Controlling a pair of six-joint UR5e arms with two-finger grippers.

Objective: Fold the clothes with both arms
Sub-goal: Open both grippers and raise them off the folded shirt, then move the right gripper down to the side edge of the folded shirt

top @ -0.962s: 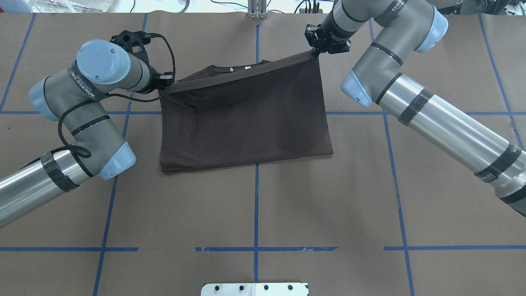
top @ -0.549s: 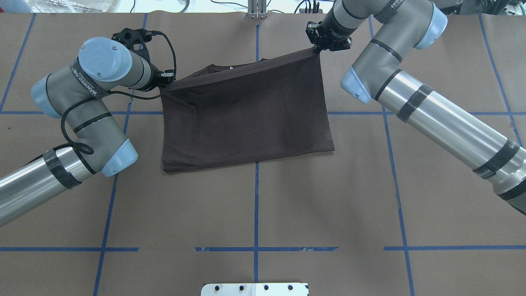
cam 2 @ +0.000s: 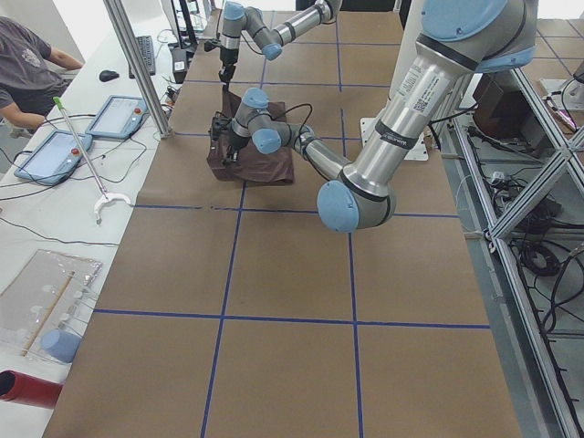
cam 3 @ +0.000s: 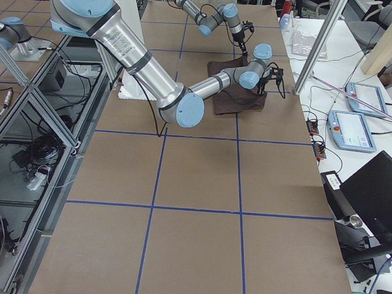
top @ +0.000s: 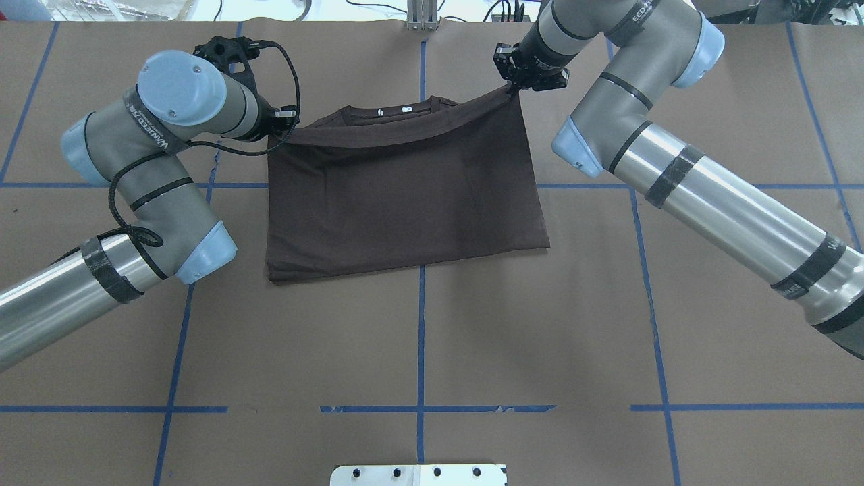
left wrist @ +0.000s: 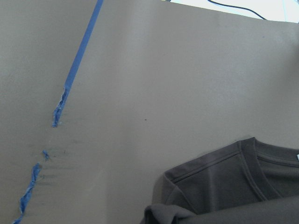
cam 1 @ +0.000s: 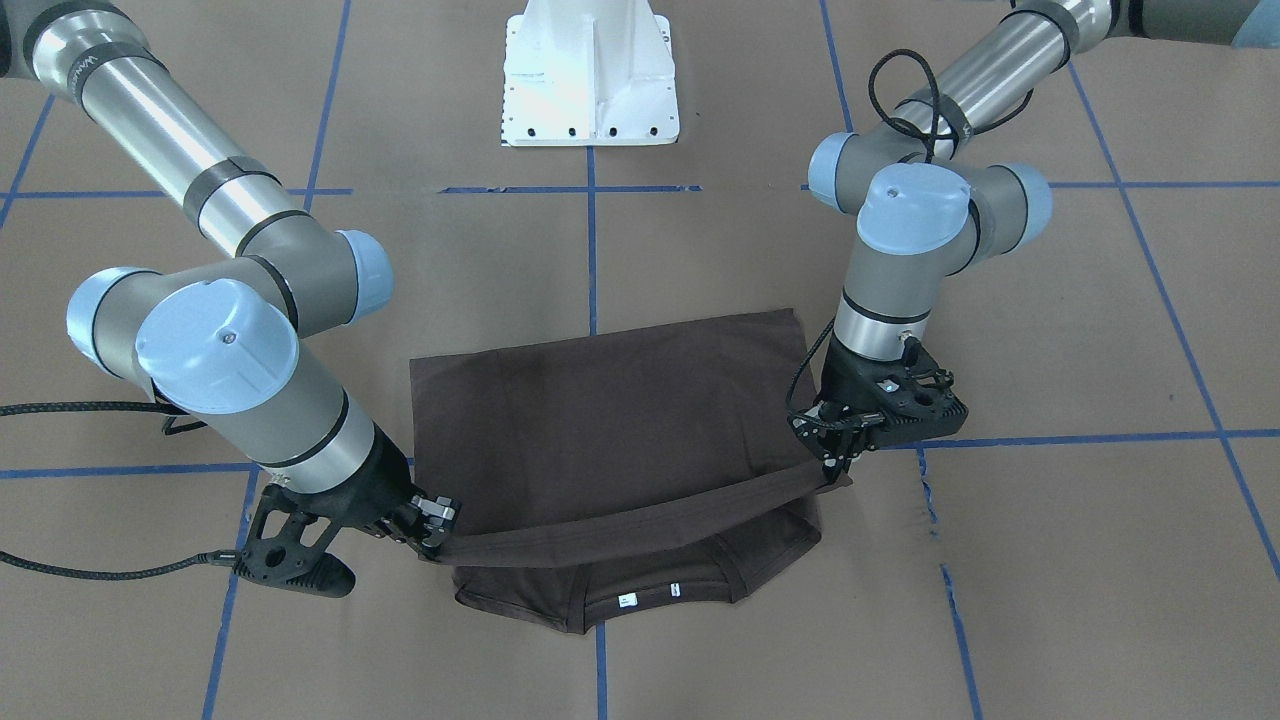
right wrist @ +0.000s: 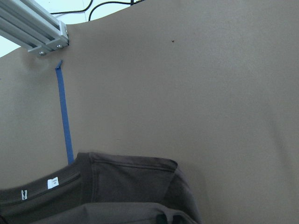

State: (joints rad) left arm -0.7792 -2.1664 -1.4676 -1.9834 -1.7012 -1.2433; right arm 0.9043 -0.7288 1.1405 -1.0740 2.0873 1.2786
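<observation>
Left gripper (top: 286, 128) and right gripper (top: 511, 86), each pinching a shirt (top: 405, 196) corner, have neared — our far-edge hem sags, probably landing.

Brown paper surface (top: 540, 324), blue tape grid (top: 420, 337). White pedestal base (cam 1: 590, 80) at one edge. Operator (cam 2: 23, 68) at side bench, near a tablet (cam 2: 116, 117).

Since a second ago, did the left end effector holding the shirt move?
Yes. The left end effector slid a little toward the middle blue tape line and farther from the robot, holding the T-shirt hem.
</observation>
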